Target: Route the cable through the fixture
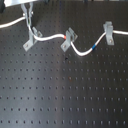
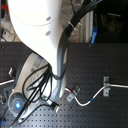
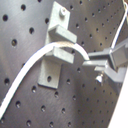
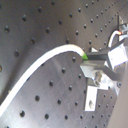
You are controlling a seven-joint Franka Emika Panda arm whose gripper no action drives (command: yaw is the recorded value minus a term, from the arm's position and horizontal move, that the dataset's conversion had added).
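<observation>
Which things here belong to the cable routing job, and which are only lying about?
Job:
the cable
left clip
middle clip
right clip
gripper

Lying about:
small dark speck on the perforated board

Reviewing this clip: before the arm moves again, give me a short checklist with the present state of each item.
1. Cable seated in the middle clip and the clip at the first exterior view's right: ok, the cord passes through both.
2. Cable seated in the clip at the first exterior view's left: ok; the first wrist view shows the cord lying in its slot.
3. Gripper grip on the cable: ok; the fingers meet the cord in both wrist views.
4. Red band and blue band position: ok, red at the middle clip, blue between the middle and right clips.
5. Cable free of knots: ok, the first exterior view shows no knots in it.
</observation>
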